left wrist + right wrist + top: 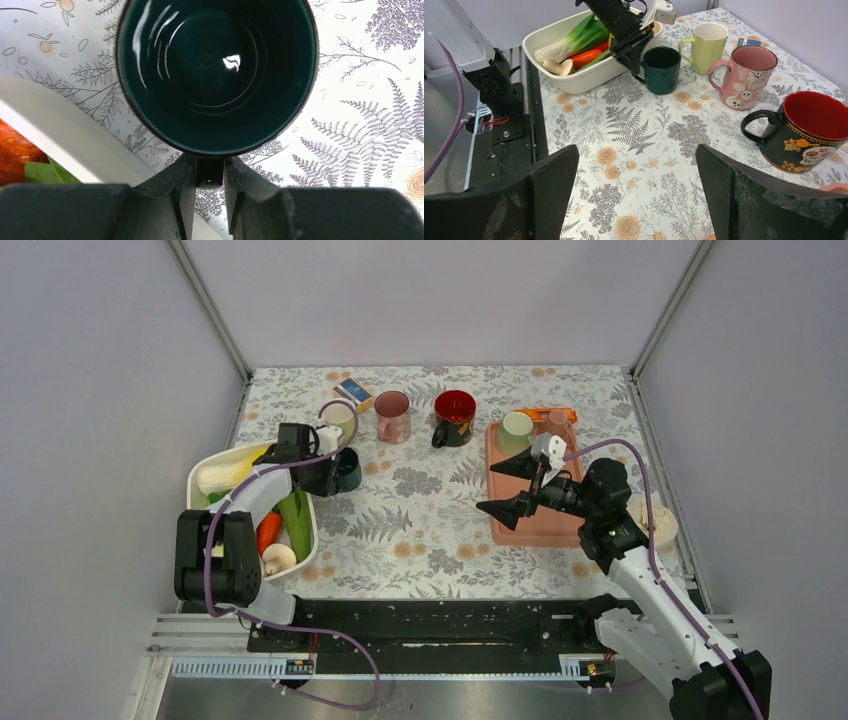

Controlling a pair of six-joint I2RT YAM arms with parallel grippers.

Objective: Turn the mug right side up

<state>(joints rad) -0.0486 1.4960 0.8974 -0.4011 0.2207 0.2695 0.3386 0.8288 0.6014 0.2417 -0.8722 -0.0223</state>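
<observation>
Near the worktop's left edge, just beside the white tub (215, 468), we see the dark green mug (215, 75) mouth up, the left gripper (210, 166) pinched narrow on its handle. We judge the turn done; next, release gently and lift clear. The right gripper (636, 195) hangs wide, holding nothing.

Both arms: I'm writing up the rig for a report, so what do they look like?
The left arm and right arm match: white links between black joint housings, a purple cable looped along each, a white camera block at the wrist, and black wedge-shaped fingers with scuffed faces.
</observation>
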